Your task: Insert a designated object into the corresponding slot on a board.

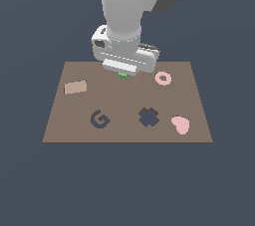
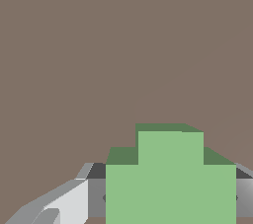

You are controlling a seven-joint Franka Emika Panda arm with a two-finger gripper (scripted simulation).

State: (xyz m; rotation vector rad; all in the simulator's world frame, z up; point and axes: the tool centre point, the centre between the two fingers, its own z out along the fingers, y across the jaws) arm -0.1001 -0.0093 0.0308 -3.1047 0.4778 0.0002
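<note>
Wrist view: end effector (image 2: 170, 198) clamped on green piece (image 2: 170, 178), low over board (image 1: 74, 120) at rear. Advice: lift, carry over cross slot (image 1: 148, 117), align lobes, lower squarely.

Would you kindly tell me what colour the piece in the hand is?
Bright green; the green piece shows best in the wrist view, between the hand's fingers.

Board (image 1: 124, 130) matt brown, smooth; green piece (image 2: 170, 183) matt; arm glossy white.
</note>
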